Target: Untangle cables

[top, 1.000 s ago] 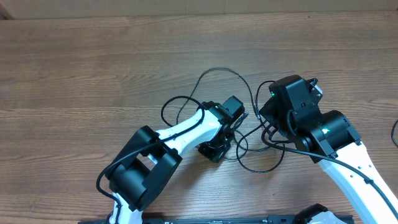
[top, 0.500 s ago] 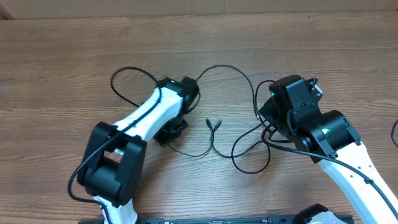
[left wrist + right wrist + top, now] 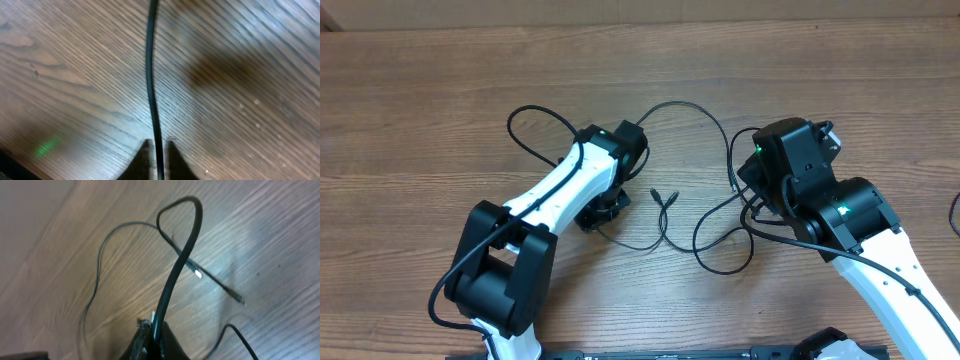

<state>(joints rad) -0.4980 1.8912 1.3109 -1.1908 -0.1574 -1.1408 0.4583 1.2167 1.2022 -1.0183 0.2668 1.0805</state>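
Left gripper (image 3: 159, 150): low over the wooden table (image 3: 420, 100), fingertips close on either side of the left cord (image 3: 150, 75); cannot tell whether pinched or merely flanked. Probably set there to draw this strand away from the other.

Centre: two black plugs (image 3: 665, 198), close together on the wood, apart from both grippers.

Beyond them: slack loops (image 3: 720, 270) of the cables (image 3: 678, 105), crossing near the right arm, not yet separated.

Right gripper (image 3: 152, 330): clamped fully on the right cord (image 3: 182, 255), apparently as an anchor for any pull from the left.
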